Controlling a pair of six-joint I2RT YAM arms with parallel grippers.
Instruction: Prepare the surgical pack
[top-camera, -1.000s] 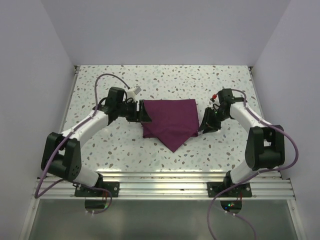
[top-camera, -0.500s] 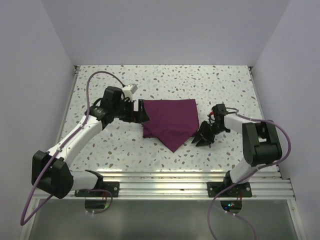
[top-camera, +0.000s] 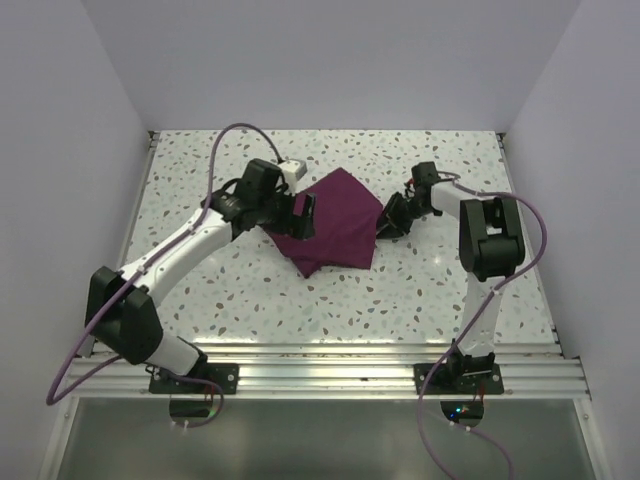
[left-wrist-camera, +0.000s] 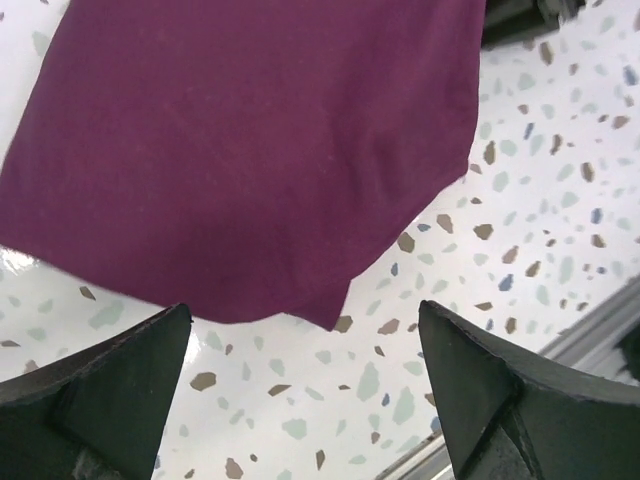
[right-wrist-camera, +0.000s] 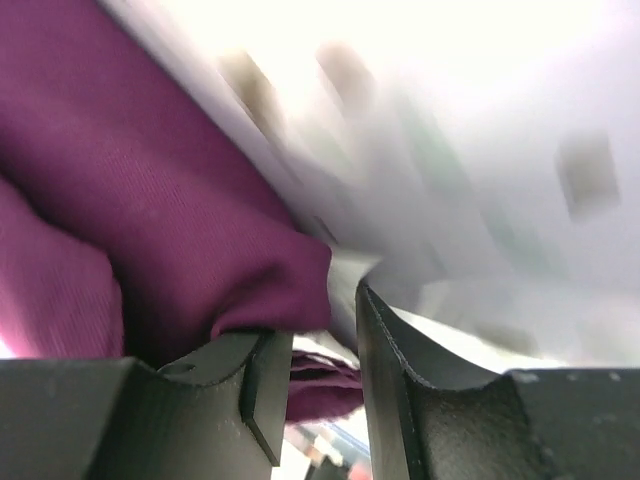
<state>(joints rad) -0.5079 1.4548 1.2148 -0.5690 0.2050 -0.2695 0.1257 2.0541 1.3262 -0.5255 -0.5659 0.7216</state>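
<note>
The plum-purple cloth (top-camera: 335, 228) lies folded and skewed on the speckled table (top-camera: 440, 290); no tray, instruments, gauze or packets are in view. My left gripper (top-camera: 303, 216) hovers over the cloth's left edge, wide open, nothing between its fingers. In the left wrist view the cloth (left-wrist-camera: 250, 150) fills the top and the left gripper (left-wrist-camera: 305, 400) frames bare table just below its near edge. My right gripper (top-camera: 385, 222) is at the cloth's right corner. In the right wrist view the right gripper (right-wrist-camera: 325, 370) has its jaws drawn close, with a fold of the cloth (right-wrist-camera: 150, 200) bunched between them and over the left finger.
White walls enclose the table on three sides. An aluminium rail (top-camera: 330, 360) runs along the near edge, holding both arm bases. Purple cables (top-camera: 215, 160) loop from each arm above the tabletop.
The cloth has turned and slid toward the back, its right corner pulled up. The right gripper moved from the table beside the cloth onto that corner. The left gripper rose a little over the cloth.
</note>
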